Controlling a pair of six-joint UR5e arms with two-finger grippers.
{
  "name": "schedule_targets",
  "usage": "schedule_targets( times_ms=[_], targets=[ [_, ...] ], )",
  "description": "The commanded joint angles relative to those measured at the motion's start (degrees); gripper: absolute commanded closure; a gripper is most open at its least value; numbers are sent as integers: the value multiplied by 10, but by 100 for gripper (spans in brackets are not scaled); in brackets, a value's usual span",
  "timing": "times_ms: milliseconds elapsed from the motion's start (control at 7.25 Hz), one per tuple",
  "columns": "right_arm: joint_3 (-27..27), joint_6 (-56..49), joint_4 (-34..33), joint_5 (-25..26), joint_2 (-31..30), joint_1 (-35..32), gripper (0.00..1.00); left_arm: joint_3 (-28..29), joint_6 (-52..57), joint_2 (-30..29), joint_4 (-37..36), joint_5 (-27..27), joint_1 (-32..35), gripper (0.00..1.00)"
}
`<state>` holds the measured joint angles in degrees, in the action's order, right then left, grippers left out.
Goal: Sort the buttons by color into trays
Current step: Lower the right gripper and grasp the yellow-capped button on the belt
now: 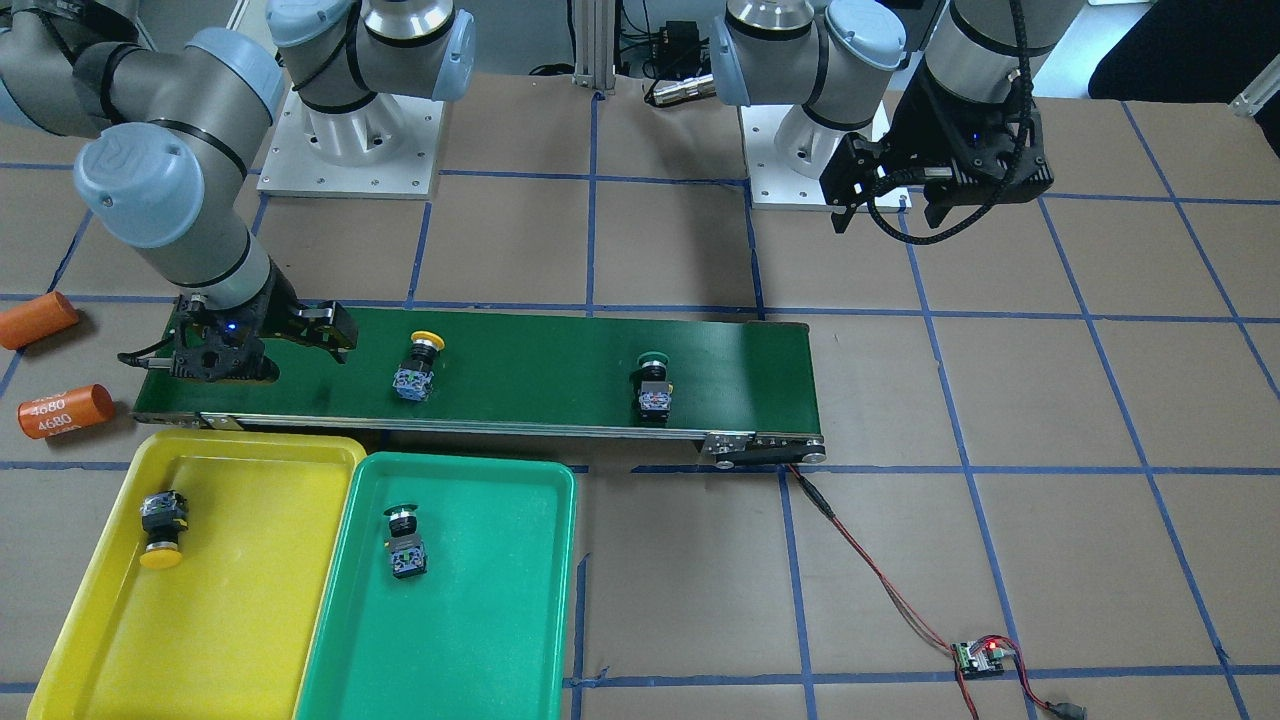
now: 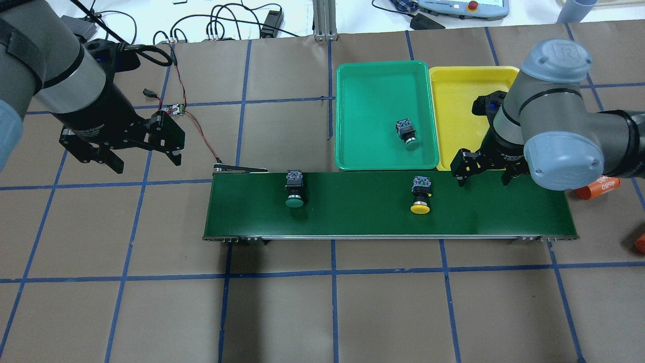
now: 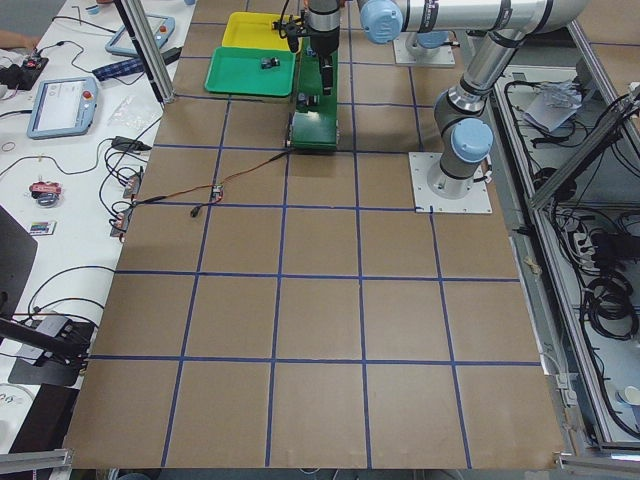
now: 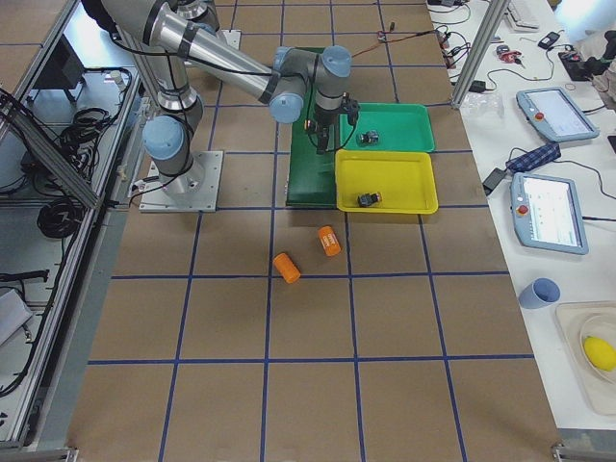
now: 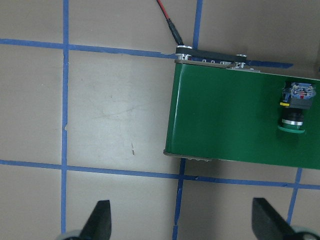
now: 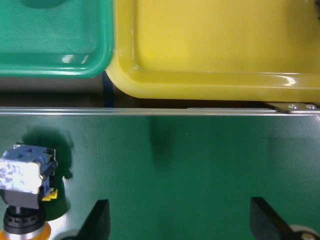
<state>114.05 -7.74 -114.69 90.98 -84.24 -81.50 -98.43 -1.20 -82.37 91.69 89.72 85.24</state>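
Observation:
A yellow button point(image 2: 420, 194) and a green button point(image 2: 294, 189) lie on their sides on the belt. Another green button point(image 2: 407, 135) lies in the green tray point(image 2: 352, 101). A second yellow button point(image 1: 163, 528) lies in the yellow tray point(image 1: 230, 620); my right arm hides it in the overhead view. My right gripper point(image 2: 484, 174) hangs open and empty over the belt's right end, beside the yellow tray point(image 2: 453, 91) and to the right of the yellow button point(image 6: 22, 195). My left gripper point(image 2: 146, 161) is open and empty over bare table, left of the belt.
The dark-green conveyor belt point(image 2: 352, 217) runs across the middle, with the trays along its far side. Two orange cylinders point(image 1: 38, 320) point(image 1: 65, 410) lie past its right end. A small circuit board point(image 2: 174, 108) with red and black wires sits near my left gripper.

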Motion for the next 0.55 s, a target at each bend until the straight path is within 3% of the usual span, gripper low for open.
schedule_targets(
  times_ms=[0,414],
  targets=[
    [2,2,-11,-3,1,-1,2,-2,1,2,1,3,0,0],
    [3,6,-11,-5,5,-4,2,-2,1,5,0,4,0,0]
  ],
)
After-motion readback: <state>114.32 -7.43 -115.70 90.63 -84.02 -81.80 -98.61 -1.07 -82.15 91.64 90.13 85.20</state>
